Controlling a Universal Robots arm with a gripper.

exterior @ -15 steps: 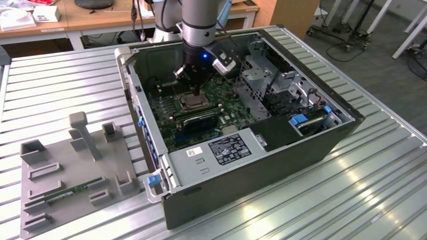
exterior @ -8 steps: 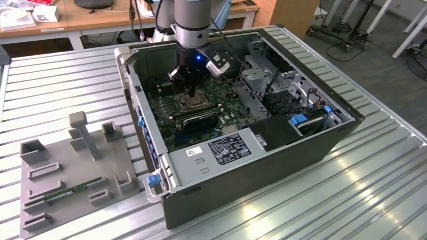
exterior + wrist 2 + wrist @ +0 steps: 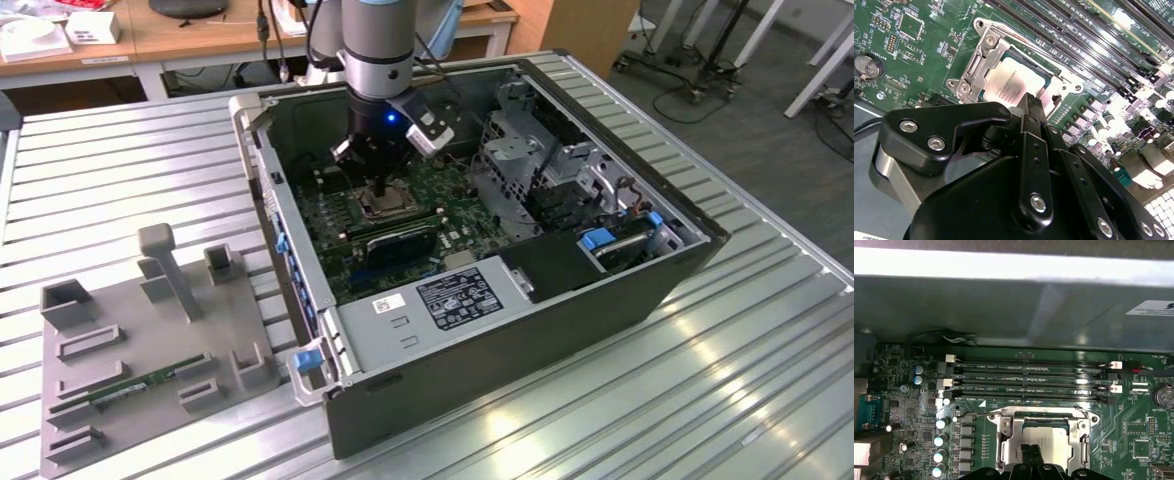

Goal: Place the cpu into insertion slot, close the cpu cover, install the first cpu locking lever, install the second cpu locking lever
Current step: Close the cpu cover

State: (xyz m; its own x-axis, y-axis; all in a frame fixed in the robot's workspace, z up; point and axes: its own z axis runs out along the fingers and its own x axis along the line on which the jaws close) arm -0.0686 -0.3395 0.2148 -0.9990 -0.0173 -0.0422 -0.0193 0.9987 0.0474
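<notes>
One claw (image 3: 1031, 451), fingers pressed together (nothing pinched); cpu (image 3: 1048, 432) just beneath its tips, cover (image 3: 1005, 436) down around it.

Memory slots (image 3: 1029, 381) just beside cpu cover (image 3: 1006, 439).

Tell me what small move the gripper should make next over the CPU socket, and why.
Probably slide the shut gripper toward the wire locking lever. The cpu already sits in place, the cpu cover looks lowered around it, and the gripper's tip is at the cover's edge. Whether that lever is latched, I cannot tell.
</notes>
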